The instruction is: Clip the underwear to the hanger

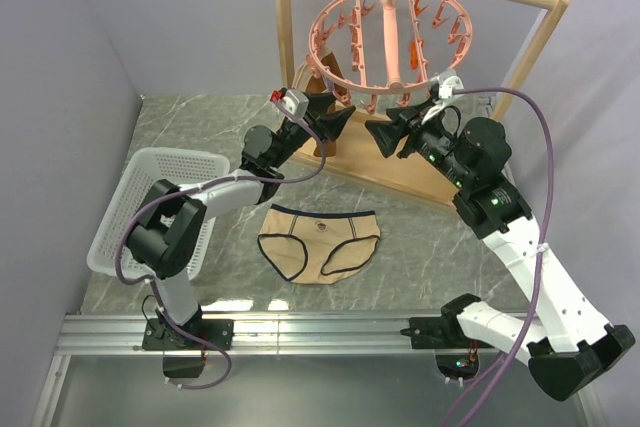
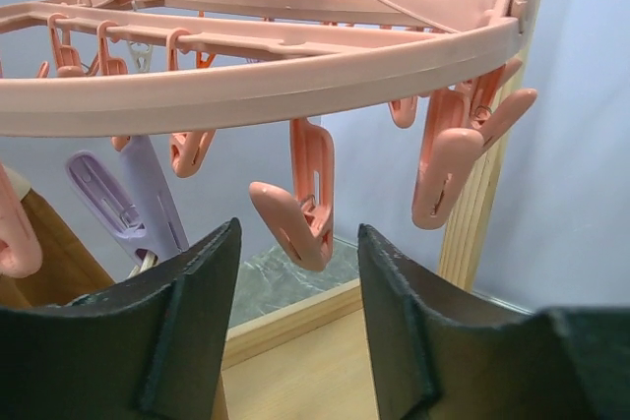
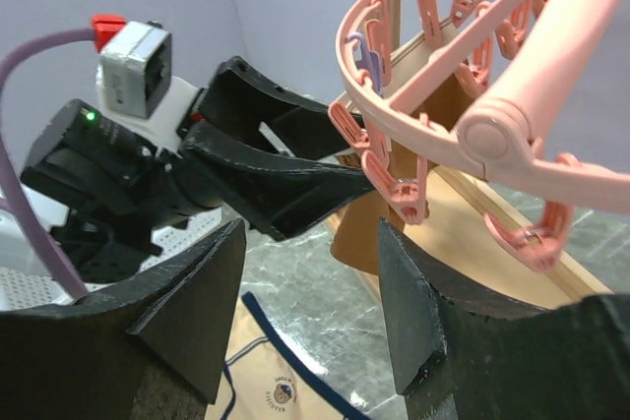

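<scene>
The grey marbled tabletop (image 1: 430, 247) is walled in on the left, back and right, and an aluminium rail (image 1: 320, 329) runs along its near edge. At the back stands a wooden rack (image 1: 284, 27), its base board lying on the marble, with the hanger (image 1: 345, 75) hooked over its top bar. The left arm (image 1: 230, 187) and right arm (image 1: 505, 222) both reach up and inward to the hanger's near lower rim from opposite sides. The left jaws are apart, and so are the right jaws; the two pairs face each other, tips near but not touching.

A white mesh basket (image 1: 130, 202) sits at the tabletop's left edge, close to the wall, with the left arm's elbow in front of it; what shows of its inside is white mesh.

The underwear (image 1: 320, 242) lies spread flat on the tabletop between the two arms, just in front of the rack's base, well below both pairs of jaws and touched by neither. Open marble shows to its left, right and front. The right wrist view catches its beige cloth (image 3: 266, 389) beneath the jaws.

In the left wrist view a pink peg (image 2: 300, 215) hangs from the ring just ahead of the gap between the left jaws, with a purple peg (image 2: 133, 199) to its left
</scene>
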